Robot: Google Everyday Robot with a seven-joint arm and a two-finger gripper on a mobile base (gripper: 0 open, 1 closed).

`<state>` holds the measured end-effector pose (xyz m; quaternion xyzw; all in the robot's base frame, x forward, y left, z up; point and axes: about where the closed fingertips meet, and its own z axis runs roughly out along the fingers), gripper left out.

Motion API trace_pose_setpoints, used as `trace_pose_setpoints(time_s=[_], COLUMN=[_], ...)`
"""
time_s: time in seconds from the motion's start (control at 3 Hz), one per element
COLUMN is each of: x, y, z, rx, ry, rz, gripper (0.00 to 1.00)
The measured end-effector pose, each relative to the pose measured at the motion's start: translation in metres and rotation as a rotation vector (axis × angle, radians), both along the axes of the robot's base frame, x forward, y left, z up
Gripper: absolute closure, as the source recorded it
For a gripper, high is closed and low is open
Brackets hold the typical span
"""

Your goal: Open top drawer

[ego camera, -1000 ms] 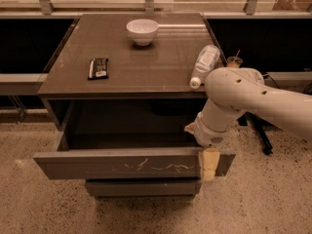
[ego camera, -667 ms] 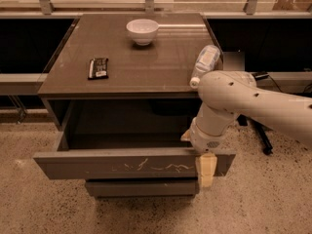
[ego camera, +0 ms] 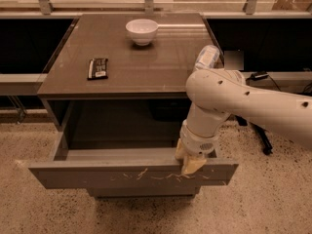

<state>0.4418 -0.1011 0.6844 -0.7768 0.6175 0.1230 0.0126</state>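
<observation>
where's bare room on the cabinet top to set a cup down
A broad bare patch lies in the middle, between the dark packet, the white bowl and the bottle. The front right is crowded: the pincer sits at the front lip of the open top drawer.

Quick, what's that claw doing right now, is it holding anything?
Gripper: at the front edge of the pulled-out top drawer; closed on that edge.

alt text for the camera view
The top drawer stands pulled open, with the robot's claw at the right end of its scratched front's top edge. On the cabinet top are a white bowl, a dark packet and a bottle.
</observation>
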Motion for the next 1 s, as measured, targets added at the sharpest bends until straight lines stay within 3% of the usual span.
trace_pose_setpoints(time_s=[0.33, 0.67, 1.0], x=[-0.004, -0.008, -0.008], y=[0.005, 0.014, 0.018], z=[0.015, 0.05, 0.078], rx=[0.0, -0.015, -0.018], ry=[-0.024, -0.085, -0.129], rz=[0.031, 0.087, 0.131], gripper=[0.6, 0.54, 0.31])
